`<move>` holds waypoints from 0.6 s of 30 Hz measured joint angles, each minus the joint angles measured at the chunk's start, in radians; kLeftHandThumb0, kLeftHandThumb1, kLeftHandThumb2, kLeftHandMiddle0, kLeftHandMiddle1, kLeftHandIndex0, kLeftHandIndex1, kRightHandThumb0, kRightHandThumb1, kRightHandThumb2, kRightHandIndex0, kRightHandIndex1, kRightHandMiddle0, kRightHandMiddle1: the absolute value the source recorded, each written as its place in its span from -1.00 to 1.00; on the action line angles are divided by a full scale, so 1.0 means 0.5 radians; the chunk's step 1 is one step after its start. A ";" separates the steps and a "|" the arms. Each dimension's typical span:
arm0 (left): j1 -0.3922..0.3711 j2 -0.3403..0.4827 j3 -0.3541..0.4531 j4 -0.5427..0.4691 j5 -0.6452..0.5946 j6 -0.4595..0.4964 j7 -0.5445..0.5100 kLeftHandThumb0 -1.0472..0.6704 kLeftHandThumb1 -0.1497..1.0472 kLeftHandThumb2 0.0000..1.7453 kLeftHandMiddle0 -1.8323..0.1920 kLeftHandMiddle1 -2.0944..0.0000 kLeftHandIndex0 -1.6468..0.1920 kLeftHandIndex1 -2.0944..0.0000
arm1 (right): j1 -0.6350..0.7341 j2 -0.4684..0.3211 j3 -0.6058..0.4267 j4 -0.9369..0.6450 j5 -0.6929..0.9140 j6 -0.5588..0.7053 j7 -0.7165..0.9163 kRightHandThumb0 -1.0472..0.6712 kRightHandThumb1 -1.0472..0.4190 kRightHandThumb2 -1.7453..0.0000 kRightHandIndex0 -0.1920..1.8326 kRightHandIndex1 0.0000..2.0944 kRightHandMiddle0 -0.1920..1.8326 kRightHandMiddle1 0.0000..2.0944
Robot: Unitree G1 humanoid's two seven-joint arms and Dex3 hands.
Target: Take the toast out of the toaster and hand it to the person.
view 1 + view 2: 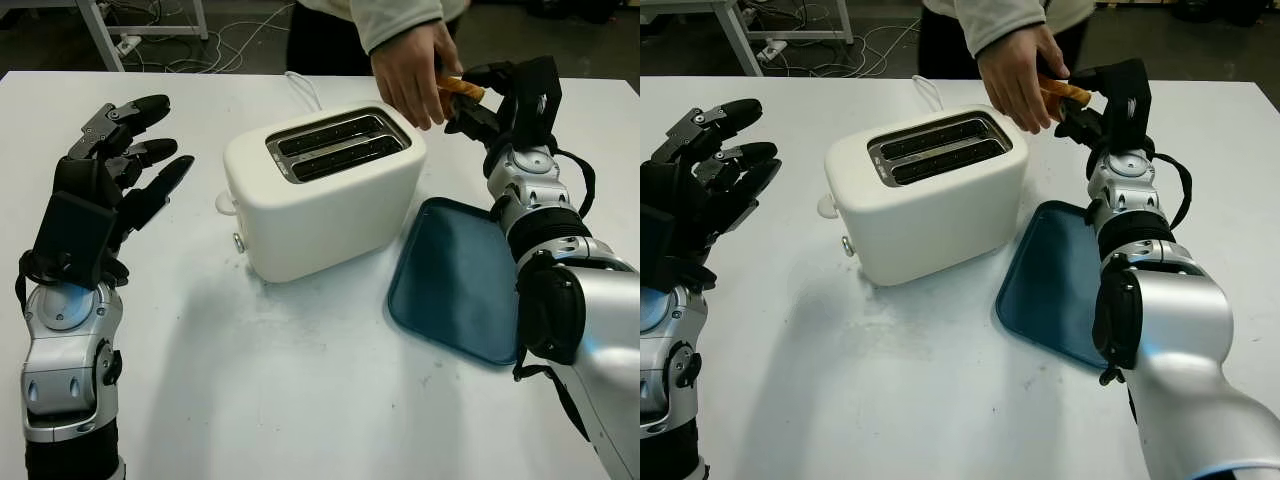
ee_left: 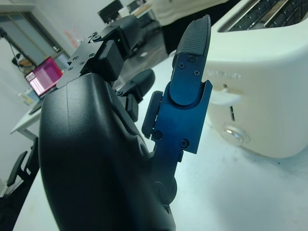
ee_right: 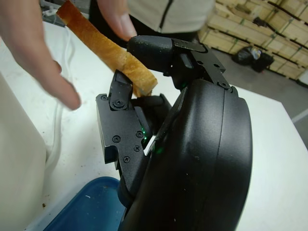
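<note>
Across the whole of the head view spreads one white counter [image 1: 300, 400], and at its centre stands one cream, round-cornered plastic toaster [image 1: 320, 190] with two slots, both looking vacant. Right of centre lies one dark teal rectangular tray [image 1: 455, 280], bare, just beside the toaster's right end. At the left edge the left robot hand [image 1: 125, 160] is raised above the counter, released and holding nothing, well apart from the toaster. In the upper right the right robot hand [image 1: 495, 100] is clenched on one golden-brown slice of toast [image 3: 108, 50], held up behind the toaster's right end. One person's hand [image 1: 415, 70] reaches down from the top of the frame and touches the same slice. The step in hand looks like the handover itself, the last of the task. The next move likely calls for the right robot hand to loosen its fingers once the person has a firm hold, so the slice is neither torn nor dropped.
</note>
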 measured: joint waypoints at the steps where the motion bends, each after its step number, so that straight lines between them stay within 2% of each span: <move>1: 0.000 0.000 0.000 0.000 0.000 0.000 0.000 -0.44 0.74 -1.00 0.56 0.14 0.38 0.49 | 0.000 0.000 0.000 0.000 0.000 0.000 0.001 0.10 -0.83 0.50 -0.07 0.67 -0.41 0.67; 14: 0.002 0.000 0.000 0.000 0.002 -0.004 0.000 -0.43 0.73 -1.00 0.56 0.12 0.39 0.47 | 0.000 -0.001 0.004 0.000 0.001 -0.003 0.038 0.07 -0.83 0.48 -0.07 0.67 -0.42 0.67; 18: 0.002 0.000 0.000 0.000 0.001 -0.004 0.000 -0.44 0.74 -1.00 0.57 0.12 0.40 0.47 | 0.001 -0.015 0.054 0.000 -0.017 -0.002 0.200 0.00 -0.83 0.46 -0.02 0.67 -0.31 0.67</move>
